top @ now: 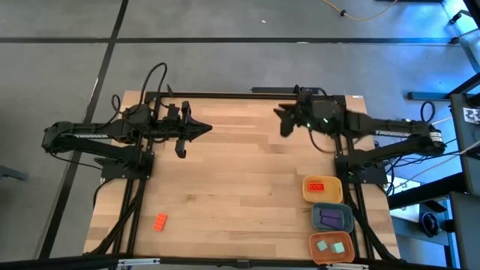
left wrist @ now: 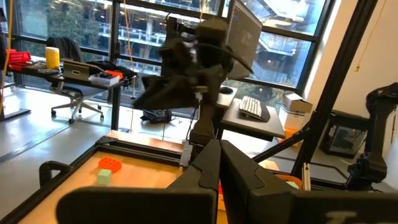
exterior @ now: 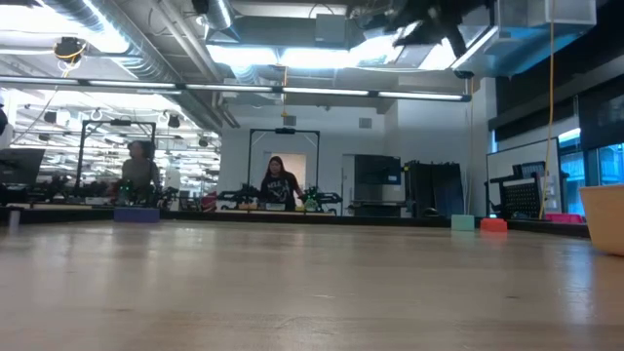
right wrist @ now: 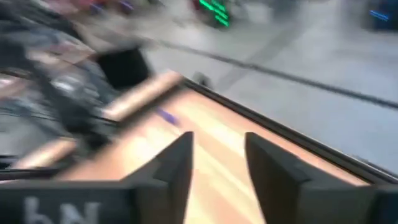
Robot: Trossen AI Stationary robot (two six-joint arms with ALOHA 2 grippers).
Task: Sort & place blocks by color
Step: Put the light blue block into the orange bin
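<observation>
Three trays: you have them in a column at the bench's near right corner, each touching the next.
Yellow tray (top: 322,189): farthest of the three; it holds a red block (top: 316,185).
Blue-grey tray (top: 332,217): the middle one; purple blocks (top: 330,218) lie inside it.
Orange tray (top: 331,247): nearest the front edge; two green blocks (top: 330,245) sit in it side by side.
Loose block: one orange-red block (top: 160,222) lies alone on the bench (top: 240,187) at the near left, well apart from the trays and from both arms.
Left gripper (top: 204,130): you see it raised over the far left part of the bench, pointing toward the middle; its fingers (left wrist: 208,168) are pressed together with nothing between them.
Right gripper (top: 283,120): it is up over the far right part of the bench, well apart from the trays; in its wrist view the fingers (right wrist: 177,165) stand parted with bare wood showing in the gap, and nothing is held.
Low view: you get a level stretch of bench with the rim of one tray (exterior: 606,216) at the right edge, and two people (exterior: 281,185) far back in the room.
</observation>
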